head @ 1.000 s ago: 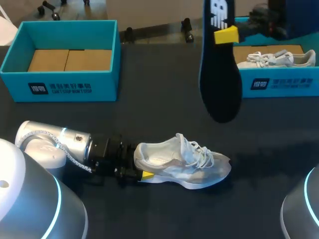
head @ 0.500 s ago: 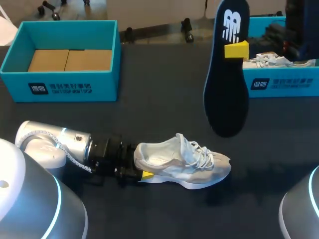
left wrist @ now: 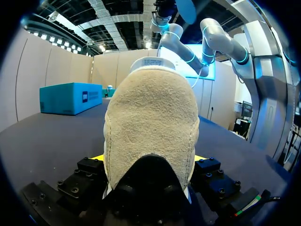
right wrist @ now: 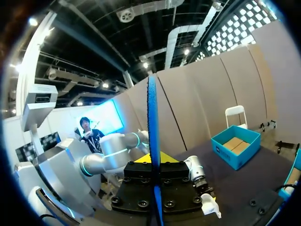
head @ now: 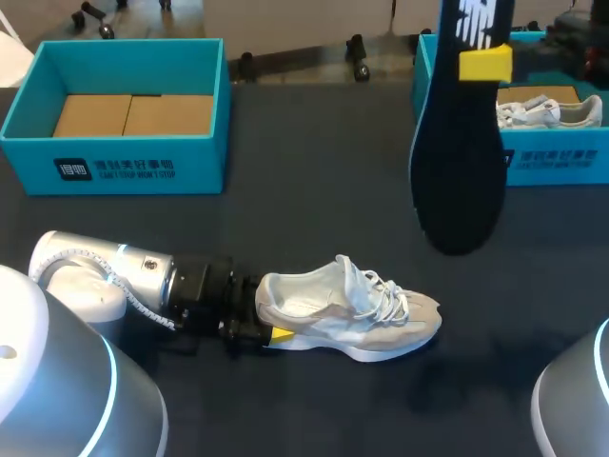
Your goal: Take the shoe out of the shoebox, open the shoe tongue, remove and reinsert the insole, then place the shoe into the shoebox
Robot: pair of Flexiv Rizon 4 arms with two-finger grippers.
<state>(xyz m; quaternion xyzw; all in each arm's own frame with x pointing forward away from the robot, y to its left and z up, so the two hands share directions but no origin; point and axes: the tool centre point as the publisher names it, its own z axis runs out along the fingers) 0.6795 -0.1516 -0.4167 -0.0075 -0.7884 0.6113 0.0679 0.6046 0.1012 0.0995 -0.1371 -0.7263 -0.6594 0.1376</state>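
Well back and to the left of the shoe [head: 347, 309] stands the left shoebox [head: 114, 169], teal and open, its brown cardboard floor showing. The left arm [head: 105, 276] lies low on the tabletop [head: 314, 190] directly left of the shoe, and the left end effector [head: 269, 332] is closed on the shoe's heel. The head view shows only one yellow tip there. In the left wrist view the shoe [left wrist: 150, 132] fills the picture, with yellow pressed against both sides of the heel. The shoe rests on its sole with its toe pointing right and its laces loose.

Behind and to the right of the shoe, the dark insole [head: 459, 171] hangs in the air, toe end down. The right end effector [head: 485, 64] pinches it near its upper end. The right wrist view shows the insole [right wrist: 153, 141] edge-on, a thin line gripped between the fingers.

Farther back and right of the shoe, the right shoebox [head: 542, 162] holds a second shoe [head: 547, 111]. A broad stretch of dark tabletop separates the shoe from both boxes, and the tabletop's far edge runs just behind them.
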